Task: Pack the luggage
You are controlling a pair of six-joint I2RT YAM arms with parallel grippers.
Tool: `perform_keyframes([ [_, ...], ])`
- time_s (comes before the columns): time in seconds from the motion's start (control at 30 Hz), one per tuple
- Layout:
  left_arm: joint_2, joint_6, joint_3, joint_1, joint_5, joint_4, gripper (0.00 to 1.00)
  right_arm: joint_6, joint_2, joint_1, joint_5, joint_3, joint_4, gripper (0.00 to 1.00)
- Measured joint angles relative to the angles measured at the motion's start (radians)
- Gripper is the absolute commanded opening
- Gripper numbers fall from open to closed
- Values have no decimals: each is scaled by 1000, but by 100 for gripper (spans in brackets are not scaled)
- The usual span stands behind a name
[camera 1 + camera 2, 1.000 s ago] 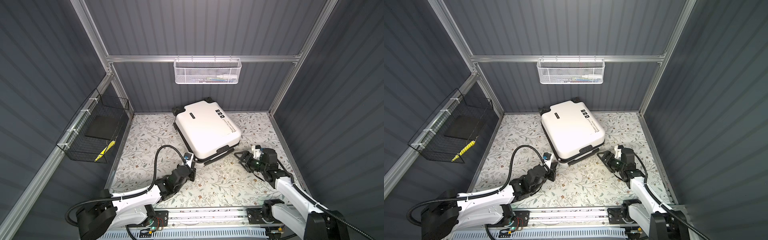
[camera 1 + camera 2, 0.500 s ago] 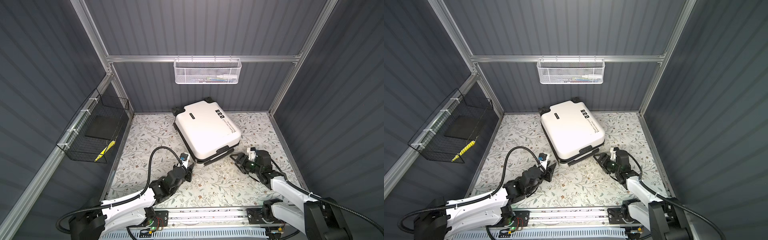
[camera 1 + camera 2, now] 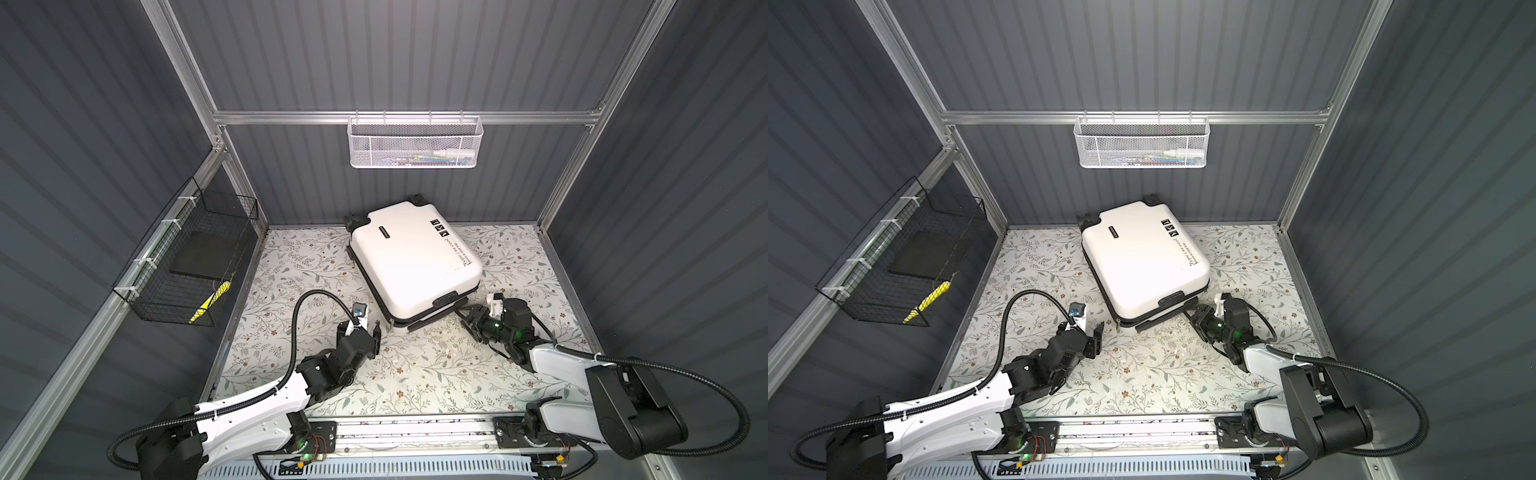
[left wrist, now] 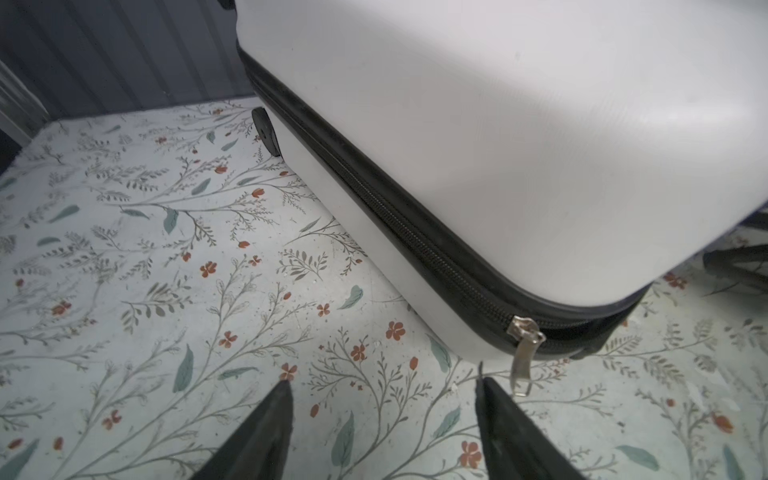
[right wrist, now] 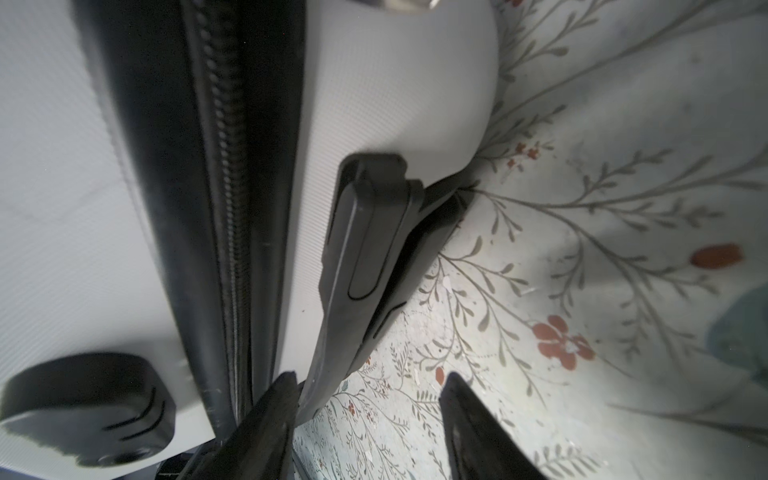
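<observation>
The luggage (image 3: 411,262) (image 3: 1142,266) lies flat and zipped shut at the back middle of the floral table. My left gripper (image 3: 359,332) (image 3: 1080,330) sits just off its front left corner, open and empty. In the left wrist view the left gripper (image 4: 382,382) hovers over the table, and the metal zipper pull (image 4: 524,353) hangs just beyond one fingertip. My right gripper (image 3: 466,318) (image 3: 1194,316) is at the front right corner. In the right wrist view the right gripper (image 5: 369,376) is open, with the luggage's black handle bar (image 5: 365,249) running down against one finger.
A white mesh basket (image 3: 415,143) with small items hangs on the back wall. A black wire basket (image 3: 187,257) on the left wall holds a dark pad and a yellow item (image 3: 208,307). Aluminium posts frame the floral table (image 3: 415,365).
The left gripper has opened from shut and drawn back a little from the luggage's corner. The right gripper has moved left up to the handle bar, its jaws narrowing.
</observation>
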Motion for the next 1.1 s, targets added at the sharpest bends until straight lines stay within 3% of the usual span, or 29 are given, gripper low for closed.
perform_keyframes([
  [0.23,0,-10,-1,0,46,4,99,27,68,4,5,-2,85,55],
  [0.8,-3,0,-24,0,157,46,100,35,180,23,9,39,177,51],
  [1.1,29,7,-24,0,192,57,99,45,206,32,1,55,210,27],
])
